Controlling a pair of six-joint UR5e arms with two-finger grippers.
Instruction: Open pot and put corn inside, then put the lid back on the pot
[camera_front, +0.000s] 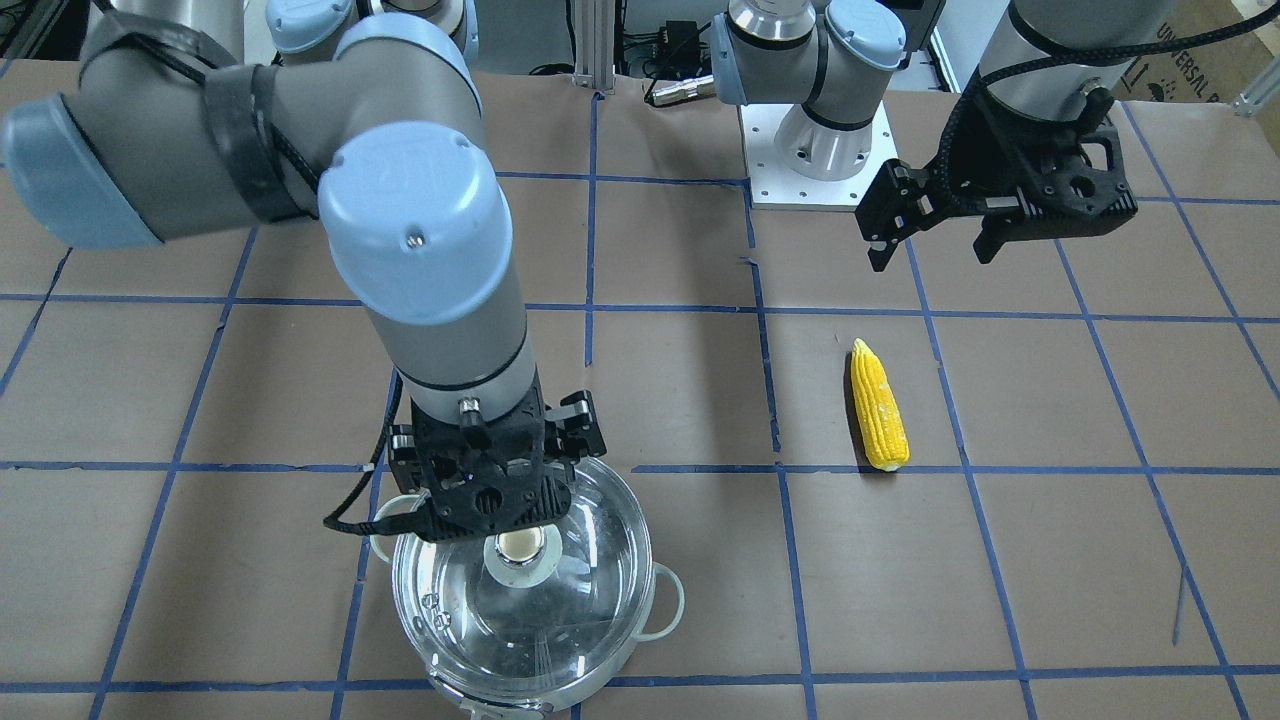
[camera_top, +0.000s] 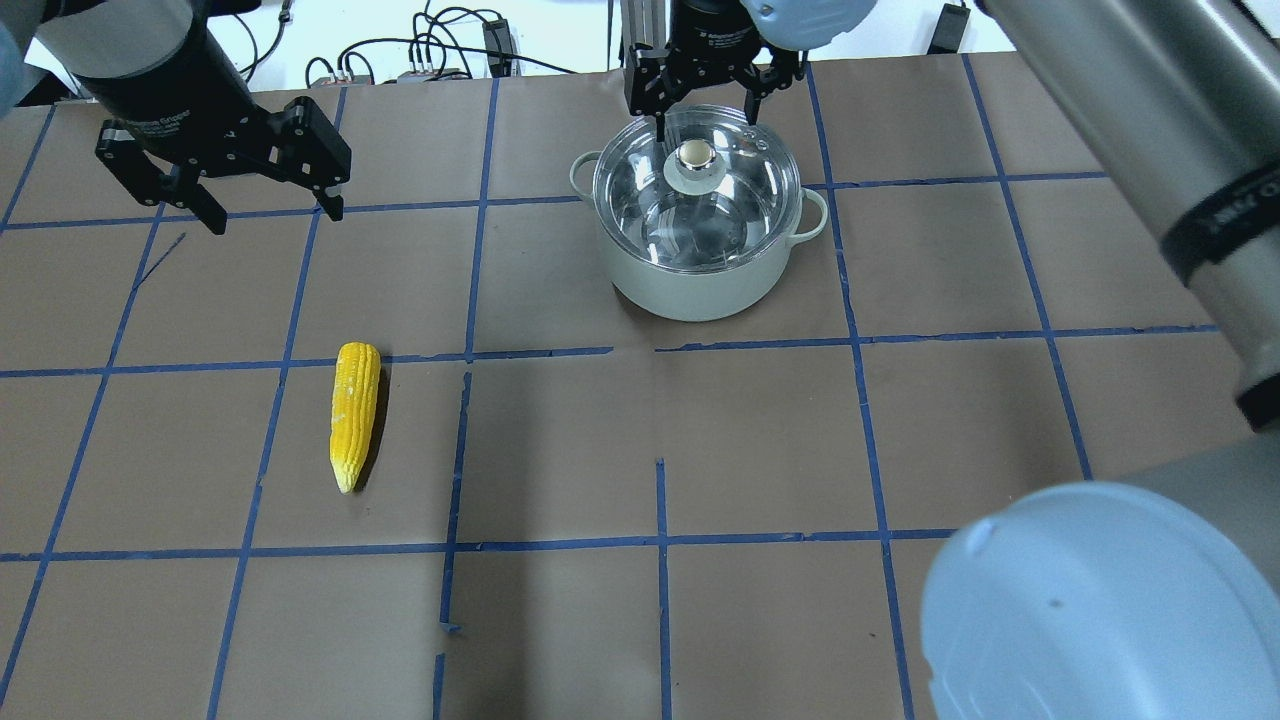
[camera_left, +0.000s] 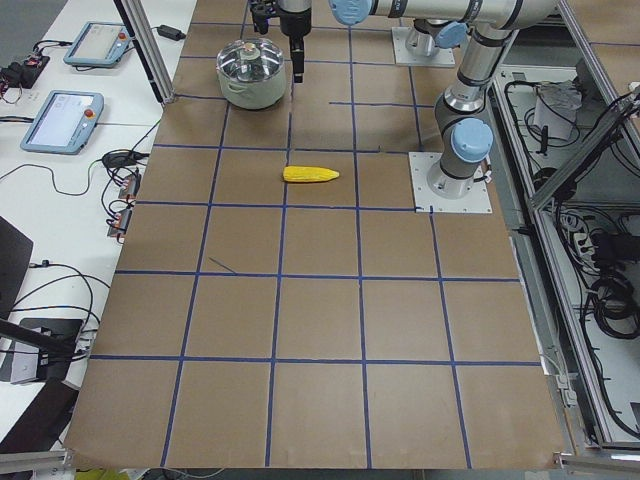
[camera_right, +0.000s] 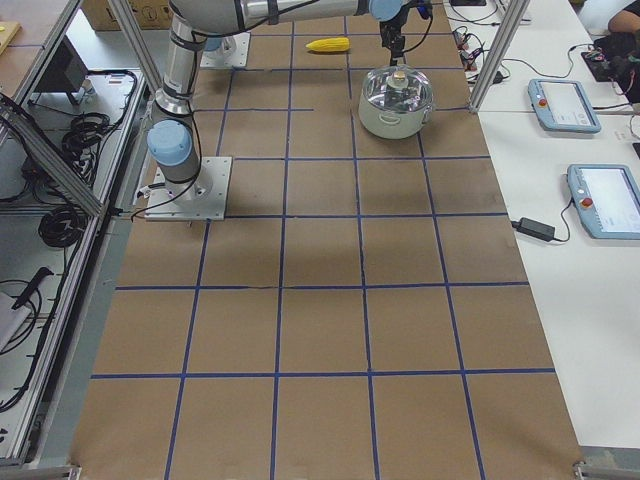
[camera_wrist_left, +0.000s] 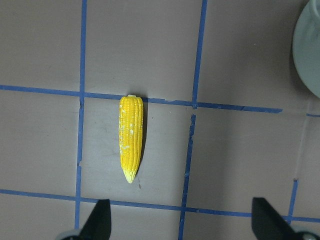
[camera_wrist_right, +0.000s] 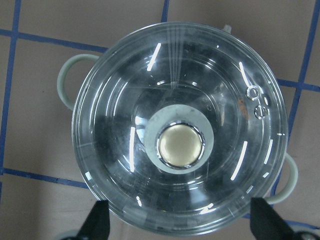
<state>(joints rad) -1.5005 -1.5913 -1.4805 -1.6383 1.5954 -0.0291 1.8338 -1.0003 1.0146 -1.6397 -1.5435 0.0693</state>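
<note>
The pot (camera_top: 690, 290) stands at the table's far middle with the glass lid (camera_top: 735, 220) on it, and the beige-topped knob (camera_top: 694, 155) is at the lid's centre. My right gripper (camera_top: 705, 122) hangs open just above the lid, touching nothing. In the right wrist view its fingertips (camera_wrist_right: 97, 220) stand wide apart over the lid (camera_wrist_right: 220, 90) and knob (camera_wrist_right: 181, 145). The corn (camera_top: 355, 410) lies flat on the table, pointed end toward me. My left gripper (camera_top: 272, 215) is open and empty, raised beyond the corn (camera_wrist_left: 131, 137).
Brown paper with a blue tape grid covers the table. The left arm's white base plate (camera_front: 815, 150) is bolted near the robot's edge. Operator tablets (camera_right: 565, 92) lie on the side bench beyond the pot (camera_right: 395, 115). The pot's rim (camera_wrist_left: 307, 55) shows at the left wrist view's right edge.
</note>
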